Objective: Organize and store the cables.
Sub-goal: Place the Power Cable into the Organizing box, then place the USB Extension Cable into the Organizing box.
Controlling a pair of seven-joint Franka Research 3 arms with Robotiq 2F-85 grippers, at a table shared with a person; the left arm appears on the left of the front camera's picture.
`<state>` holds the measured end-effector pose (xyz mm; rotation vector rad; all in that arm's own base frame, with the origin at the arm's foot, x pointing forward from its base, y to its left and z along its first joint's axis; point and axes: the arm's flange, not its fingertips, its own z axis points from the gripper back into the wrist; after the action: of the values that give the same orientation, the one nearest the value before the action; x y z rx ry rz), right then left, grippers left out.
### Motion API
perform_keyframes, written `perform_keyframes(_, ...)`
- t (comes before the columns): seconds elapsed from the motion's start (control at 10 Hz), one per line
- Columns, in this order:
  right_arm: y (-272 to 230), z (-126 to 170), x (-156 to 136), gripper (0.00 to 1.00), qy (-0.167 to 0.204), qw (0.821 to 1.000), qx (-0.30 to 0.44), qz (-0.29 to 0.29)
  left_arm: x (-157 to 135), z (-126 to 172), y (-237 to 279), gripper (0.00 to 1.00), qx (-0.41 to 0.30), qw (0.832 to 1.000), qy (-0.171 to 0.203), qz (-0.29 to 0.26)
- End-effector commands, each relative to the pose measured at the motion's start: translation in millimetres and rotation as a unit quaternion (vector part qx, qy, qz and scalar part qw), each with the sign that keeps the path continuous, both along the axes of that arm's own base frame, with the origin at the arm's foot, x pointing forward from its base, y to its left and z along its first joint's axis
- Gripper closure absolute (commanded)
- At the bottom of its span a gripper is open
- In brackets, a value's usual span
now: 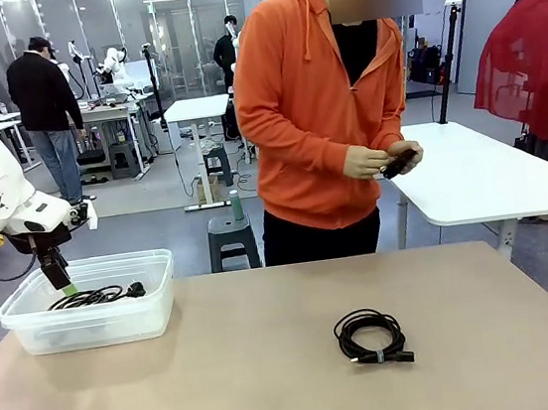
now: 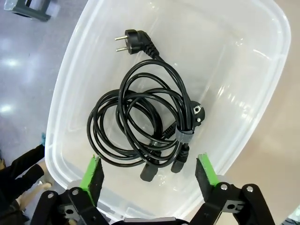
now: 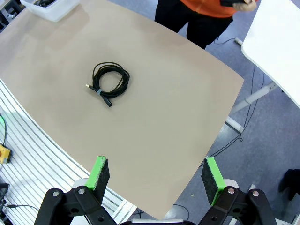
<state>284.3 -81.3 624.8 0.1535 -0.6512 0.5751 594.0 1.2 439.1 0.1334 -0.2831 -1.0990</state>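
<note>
Left wrist view: 2 cables inside bin.

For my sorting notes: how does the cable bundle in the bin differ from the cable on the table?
The power-cord bundle lies in the clear bin in loose, uneven loops; the table cable lies on the tabletop in a tight round coil. Both are black and banded.

The smooth beige worktop carries two things, well apart. A clear rectangular plastic tub stands near its far left corner. A coiled black cable bundle, bound with a small pale tie, lies flat right of the middle.
</note>
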Motion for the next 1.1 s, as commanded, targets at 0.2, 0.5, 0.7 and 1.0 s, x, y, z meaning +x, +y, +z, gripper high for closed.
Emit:
perform_keyframes(0.2, -1.0, -0.6, -1.2, 0.00, 0.000, 1.000, -0.001, 0.001, 1.4, -1.5, -0.4, 0.12, 0.003, 1.000, -0.002, -0.002)
perform_keyframes(0.5, -1.0, -0.6, -1.2, 0.00, 0.000, 1.000, -0.001, 0.001, 1.4, -1.5, -0.4, 0.12, 0.003, 1.000, -0.002, -0.002)
perform_keyframes(0.7, -1.0, -0.6, -1.2, 0.00, 0.000, 1.000, -0.001, 0.001, 1.4, -1.5, -0.4, 0.12, 0.003, 1.000, -0.002, -0.002)
perform_keyframes(1.0, -1.0, -0.6, -1.2, 0.00, 0.000, 1.000, -0.001, 0.001, 1.4, -1.5, -0.4, 0.12, 0.003, 1.000, -0.002, -0.002)
